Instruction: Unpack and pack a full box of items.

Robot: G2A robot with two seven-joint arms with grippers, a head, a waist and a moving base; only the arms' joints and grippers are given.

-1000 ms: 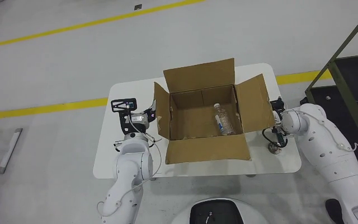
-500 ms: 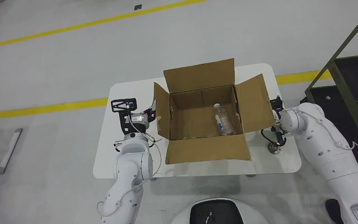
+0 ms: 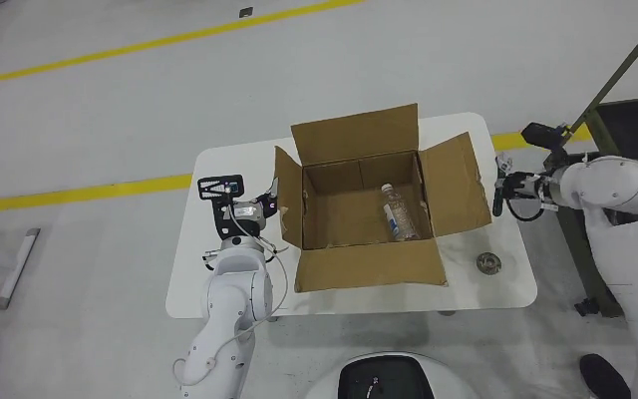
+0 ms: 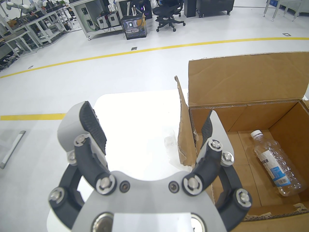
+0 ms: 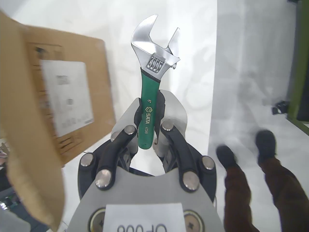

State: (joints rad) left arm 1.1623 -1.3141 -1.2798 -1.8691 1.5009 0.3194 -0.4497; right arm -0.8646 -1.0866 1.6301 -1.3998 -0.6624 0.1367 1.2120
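Item: wrench [image 5: 152,78], clamped low on its handle in my right gripper [image 5: 150,105], just outside the box's [image 3: 354,135] right flap. Left gripper [image 4: 148,121]: spread, empty, beside the opposite flap. Risk, as I judge it: the head-heavy tool pivots or snags that flap.

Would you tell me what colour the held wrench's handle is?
Green; the wrench handle shows best in the right wrist view.

white table [image 3: 194,274], yellow floor line [image 3: 95,192]
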